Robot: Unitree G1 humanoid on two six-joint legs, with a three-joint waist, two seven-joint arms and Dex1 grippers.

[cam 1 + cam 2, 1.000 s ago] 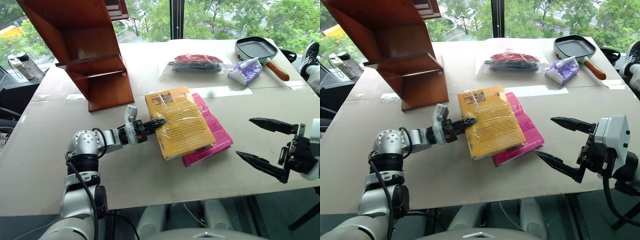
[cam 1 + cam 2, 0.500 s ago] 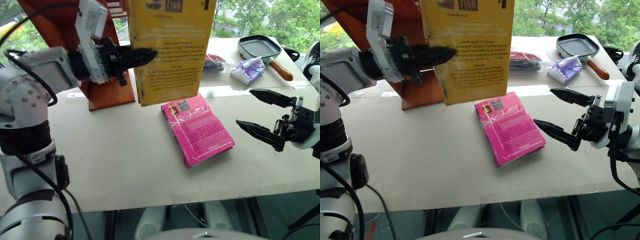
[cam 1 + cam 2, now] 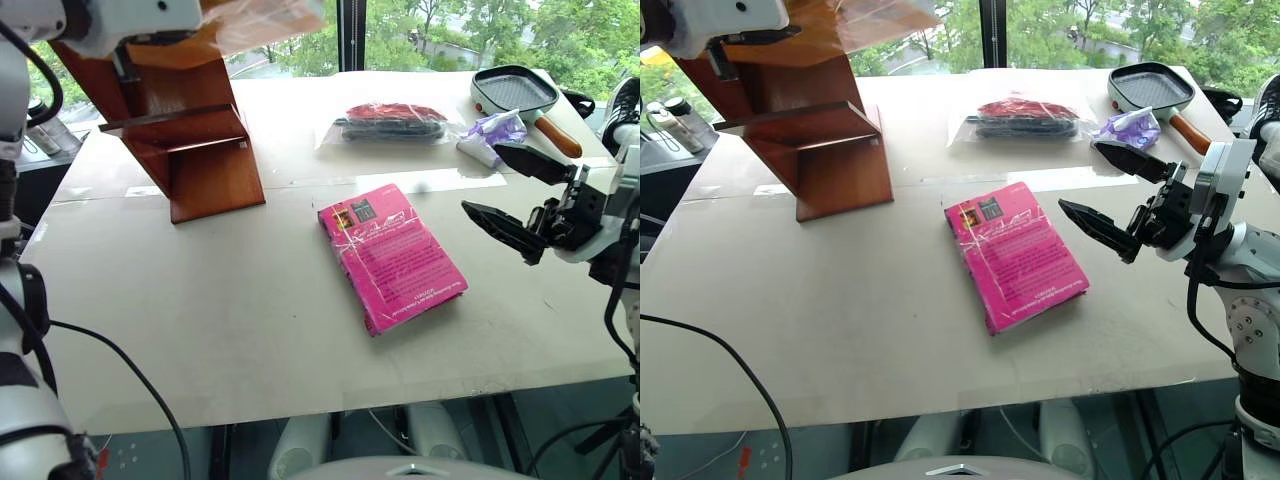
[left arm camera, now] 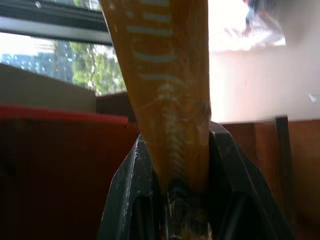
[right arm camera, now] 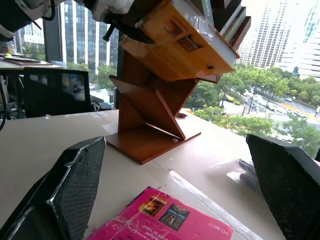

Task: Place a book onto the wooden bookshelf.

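Observation:
The yellow-orange book point(image 5: 175, 42) in clear wrap is up in the air against the upper part of the wooden bookshelf point(image 3: 190, 130), which stands at the table's far left. My left gripper point(image 4: 175, 150) is shut on the book's edge, with its black fingers point(image 4: 132, 175) on either side. My right gripper point(image 3: 484, 180) hovers open and holds nothing, above the table's right side, beside the magenta-pink book point(image 3: 392, 255) that lies flat mid-table.
Behind the pink book lies a clear bag point(image 3: 390, 120) with red and black contents. A purple packet point(image 3: 487, 135) and a grill pan point(image 3: 512, 97) sit at the far right. Bottles point(image 3: 665, 115) stand beyond the shelf, off the table's left edge.
My left arm has lifted the yellow-orange book off the pink one and carried it up to the shelf's top. My right gripper has risen and moved forward, still open.

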